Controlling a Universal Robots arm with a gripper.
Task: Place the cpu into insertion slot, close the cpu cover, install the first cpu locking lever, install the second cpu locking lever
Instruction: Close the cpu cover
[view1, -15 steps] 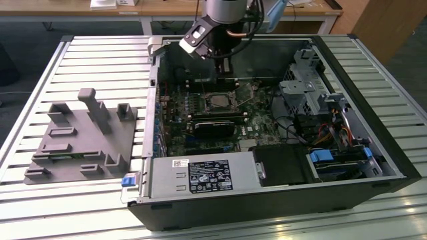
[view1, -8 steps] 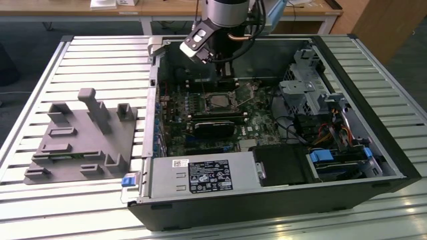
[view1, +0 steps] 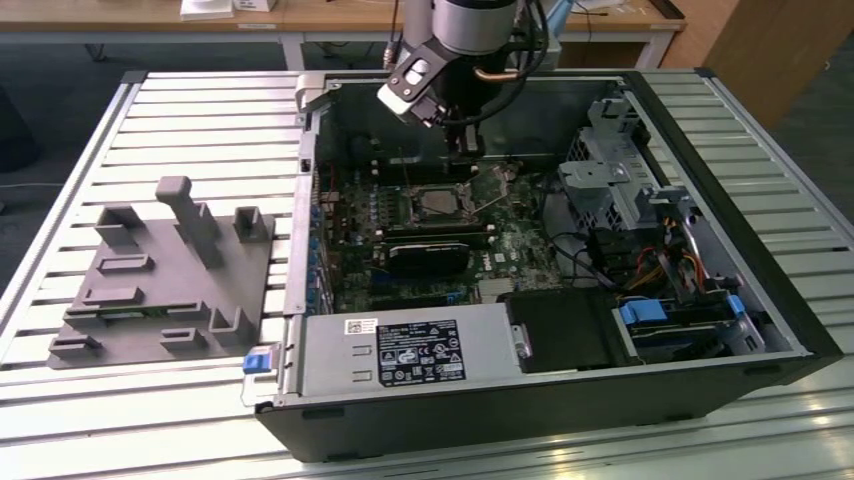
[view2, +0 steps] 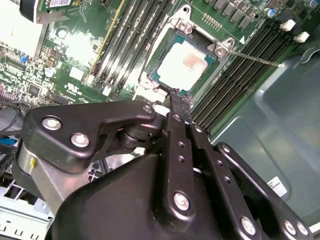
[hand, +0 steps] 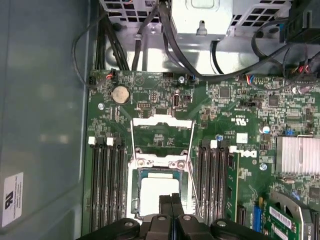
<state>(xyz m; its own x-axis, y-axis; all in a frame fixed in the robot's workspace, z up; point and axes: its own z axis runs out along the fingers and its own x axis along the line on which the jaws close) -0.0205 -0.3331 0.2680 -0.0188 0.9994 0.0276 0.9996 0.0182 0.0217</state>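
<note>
First wrist view: the cpu (hand: 160, 192), a flat square chip with a pale, matte metal face and a thin green border, sits in the insertion slot (hand: 135, 196), a dark square socket edged in bright silvery metal on the green motherboard (hand: 235, 120). The cpu cover (hand: 162, 119), a thin silvery frame with an open window, appears swung back off the socket, leaving the chip's face bare. In the second wrist view a thin steel locking lever (view2: 252, 58) juts out from one socket corner across the long black memory slots (view2: 235, 75) that flank the socket on both sides.

The gripper (hand: 171, 198) hangs just above the near edge of the chip, its two black, bolted metal fingers pressed flat together with nothing seen between them. In the exterior view the arm (view1: 467, 25), silver and dark, drops steeply from above into the far half of the open computer case (view1: 747, 250), its wrist upright.

A round coin battery (hand: 120, 94), a finned silver heatsink (hand: 298, 155) and loops of black cable (hand: 220, 77) crowd the board. The case lies on its side on a slatted aluminium table (view1: 200, 100), beside a grey moulded fixture block (view1: 160, 270); a wooden desk (view1: 334, 15) runs along the back.
</note>
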